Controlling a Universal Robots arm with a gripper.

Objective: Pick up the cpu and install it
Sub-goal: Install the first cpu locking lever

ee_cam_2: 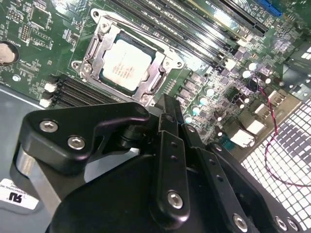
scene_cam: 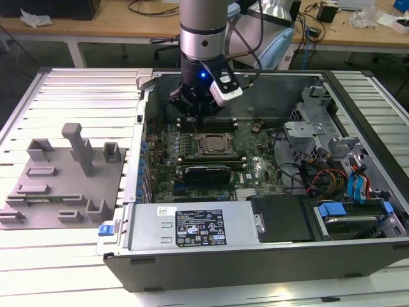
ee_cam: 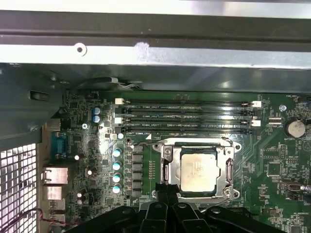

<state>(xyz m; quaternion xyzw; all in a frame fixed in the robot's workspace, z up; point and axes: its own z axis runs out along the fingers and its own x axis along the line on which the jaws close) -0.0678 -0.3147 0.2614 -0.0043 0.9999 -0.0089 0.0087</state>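
The cpu (ee_cam: 198,170), a silvery square chip, lies flat inside the metal-framed socket (ee_cam: 228,171) on the green motherboard. It is also seen in the second wrist view (ee_cam_2: 125,65) and in the exterior view (scene_cam: 211,144). My gripper (ee_cam: 167,194) hangs over the board just beside the socket's edge, its black fingers (ee_cam_2: 167,121) pressed together with nothing between them. In the exterior view the gripper (scene_cam: 195,116) sits inside the open computer case, a little behind the socket.
Long memory slots (ee_cam: 184,116) run beside the socket. The case walls (scene_cam: 144,128) enclose the board. A power supply (scene_cam: 192,227) lies at the front, a drive cage with cables (scene_cam: 332,166) at the exterior view's right. A grey fixture plate (scene_cam: 64,179) lies outside at the left.
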